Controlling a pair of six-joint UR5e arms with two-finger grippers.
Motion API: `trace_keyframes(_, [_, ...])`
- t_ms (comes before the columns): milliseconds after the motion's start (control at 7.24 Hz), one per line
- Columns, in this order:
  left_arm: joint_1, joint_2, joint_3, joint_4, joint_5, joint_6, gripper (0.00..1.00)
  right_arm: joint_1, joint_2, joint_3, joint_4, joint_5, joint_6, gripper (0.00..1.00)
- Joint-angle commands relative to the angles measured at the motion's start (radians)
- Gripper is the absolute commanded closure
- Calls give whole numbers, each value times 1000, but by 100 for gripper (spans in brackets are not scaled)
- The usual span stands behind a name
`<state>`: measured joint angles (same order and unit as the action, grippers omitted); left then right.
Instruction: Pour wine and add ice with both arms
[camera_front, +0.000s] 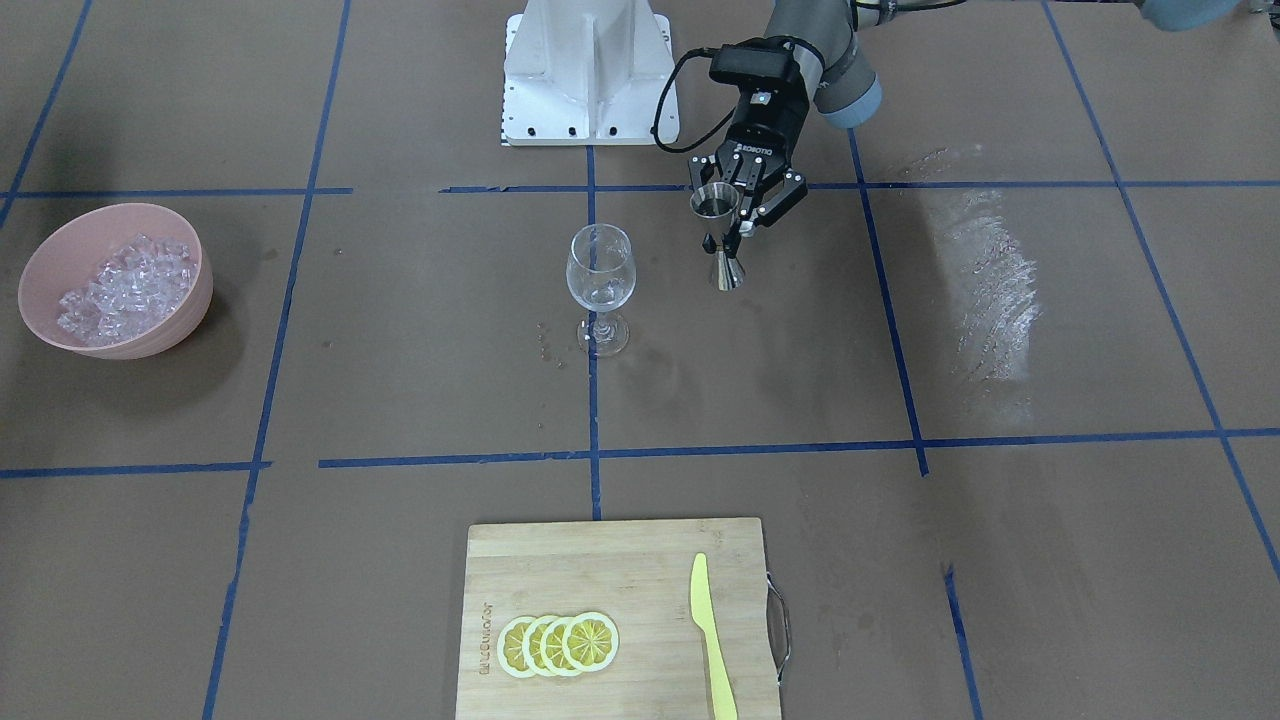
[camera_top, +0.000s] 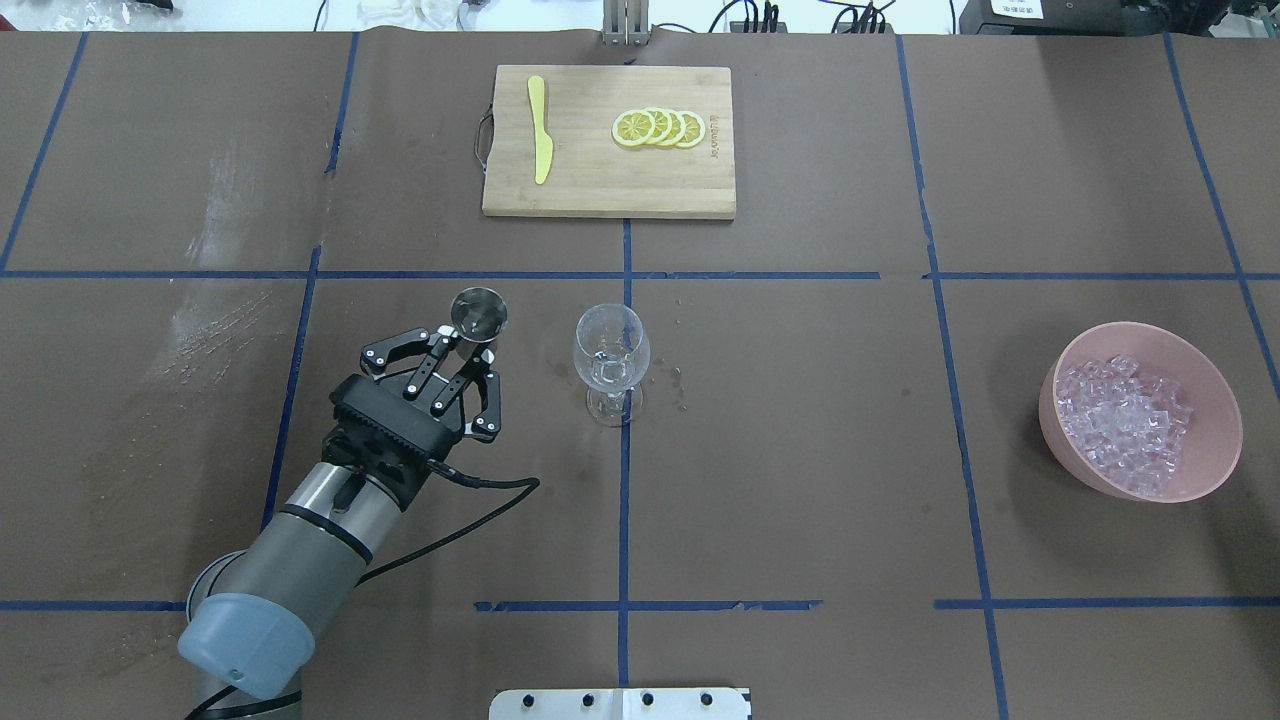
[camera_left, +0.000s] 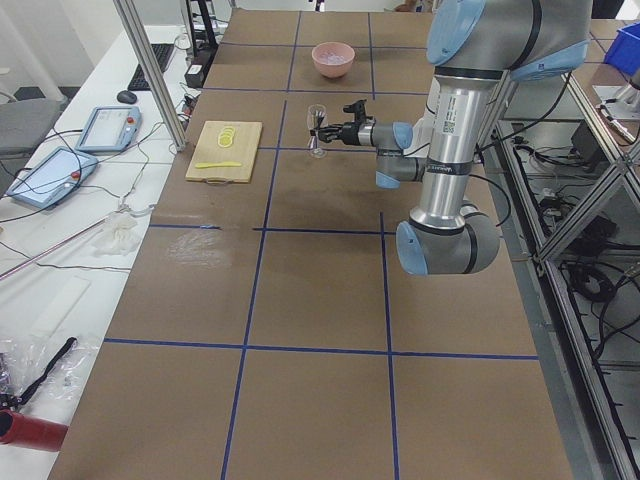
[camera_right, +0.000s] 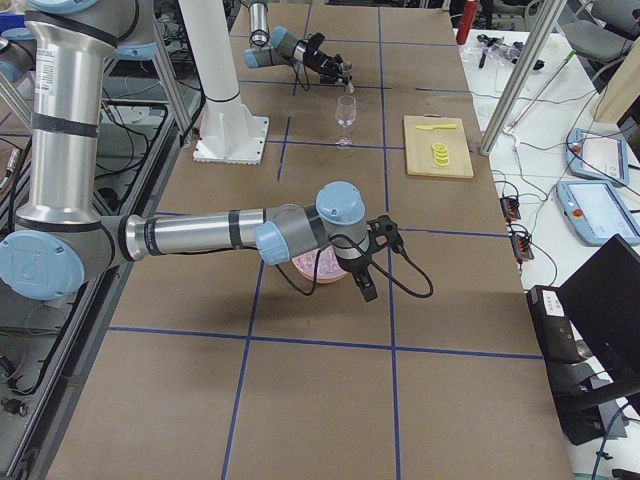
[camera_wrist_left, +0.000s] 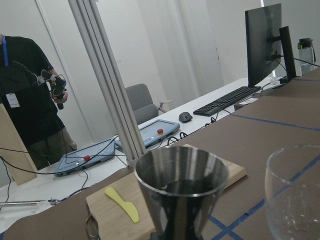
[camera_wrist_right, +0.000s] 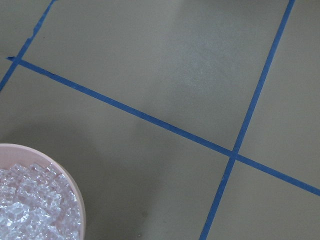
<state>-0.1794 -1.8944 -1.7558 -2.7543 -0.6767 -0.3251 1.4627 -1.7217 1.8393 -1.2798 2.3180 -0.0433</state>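
My left gripper (camera_front: 730, 238) is shut on a steel jigger (camera_front: 716, 205) and holds it upright just beside the clear wine glass (camera_front: 600, 265), apart from it. From overhead the left gripper (camera_top: 468, 345) and the jigger (camera_top: 478, 312) are left of the glass (camera_top: 610, 350). The left wrist view shows dark liquid in the jigger (camera_wrist_left: 180, 185). The ice (camera_top: 1125, 420) fills a pink bowl (camera_top: 1215, 460) at the far right. My right gripper (camera_right: 365, 285) shows only in the exterior right view, above the bowl (camera_right: 318, 265); it is open.
A wooden cutting board (camera_top: 600, 190) with lemon slices (camera_top: 660, 128) and a yellow knife (camera_top: 540, 140) lies at the table's far side. The white pedestal base (camera_front: 590, 70) stands behind the glass. A pale scuffed patch (camera_top: 215, 330) marks the table.
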Motion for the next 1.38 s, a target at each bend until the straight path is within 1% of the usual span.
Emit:
trace_keyframes(0, [-3, -29, -36, 166, -38, -65, 100, 1, -4, 0, -1, 0, -1, 0])
trace_keyframes(138, [-6, -29, -42, 185, -38, -66, 100, 1, -4, 0, 0, -2, -1, 0])
trace_keyframes(414, [-28, -54, -68, 362, -35, -65, 100, 2, -4, 0, 0, -2, 0, 0])
trace_keyframes(552, [-26, -58, -71, 401, -34, -52, 100, 2, -4, 0, -1, -2, 0, 0])
trace_keyframes(967, [-20, -110, -74, 481, -30, 59, 100, 2, -4, 0, -1, -3, 0, 0])
trace_keyframes(1243, [-18, -133, -71, 481, -30, 144, 100, 2, -4, -8, -1, -3, 0, 0])
